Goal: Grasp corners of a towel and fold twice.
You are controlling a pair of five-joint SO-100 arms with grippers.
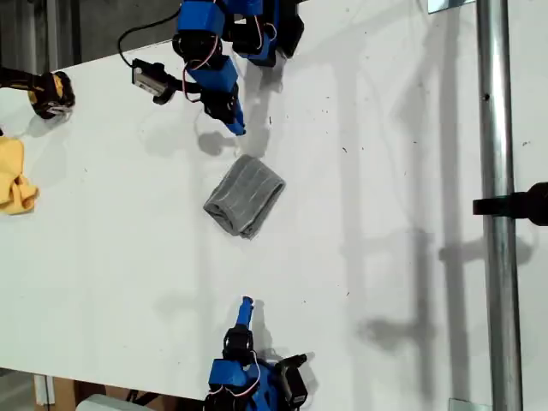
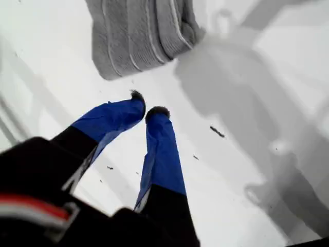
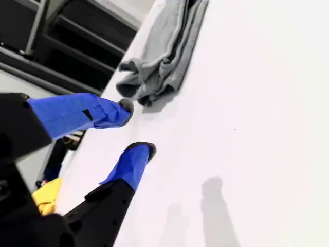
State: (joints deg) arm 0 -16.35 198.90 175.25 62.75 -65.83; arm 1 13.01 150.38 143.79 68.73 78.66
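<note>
towel [image 1: 245,196]: grey w/ thin white stripes, mid worktop [image 1: 385,171], lying between the two arms. Already a small thick bundle, several layers stacked, so both folds look done.
handling: soft, limp, light by the look; will sag and unfold if lifted by one layer. Not fragile, not slippery.
where to grip: if a re-grip is needed, pinch all layers at the loose edges, which show in the second wrist view [image 3: 149,87]; rounded fold side faces my first gripper.
corners: tucked into the bundle, can't pick out single tips.
my first gripper [image 2: 145,109]: jaws nearly shut, tips almost touching, holding nothing; near towel, apart from it.
my second gripper [image 3: 134,129]: jaws parted, empty, near towel, not touching.
yellow cloth [image 1: 15,175]: exterior view's left edge, well apart.
</note>
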